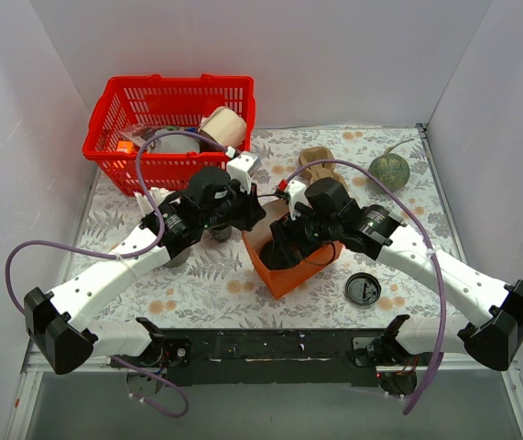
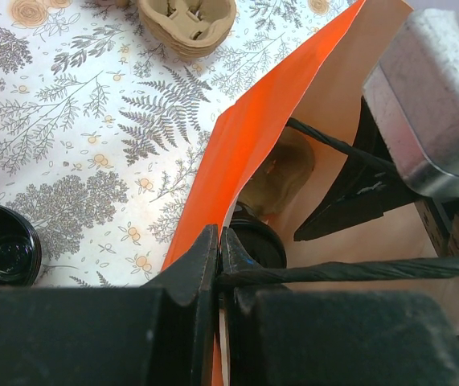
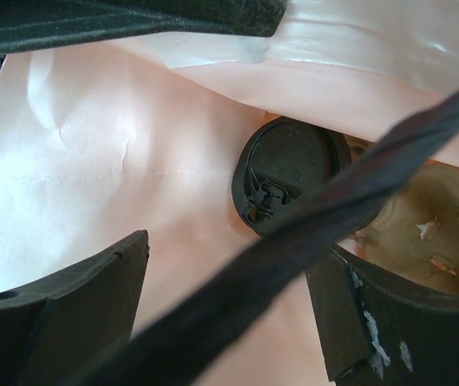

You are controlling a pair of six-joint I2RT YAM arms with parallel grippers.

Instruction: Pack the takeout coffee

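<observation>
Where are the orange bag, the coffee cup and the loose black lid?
orange bag (image 1: 282, 272), top view, front wall.
coffee cup (image 3: 289, 173), right wrist view, its black top.
loose black lid (image 1: 363, 289), top view, its centre.

White walls (image 1: 288, 55); leaf-print table (image 1: 206, 280) (cloth, it seems).

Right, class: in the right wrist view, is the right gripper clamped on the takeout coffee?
No: the right gripper is open, fingers spread, and the takeout coffee lies apart from them inside the bag.
</observation>
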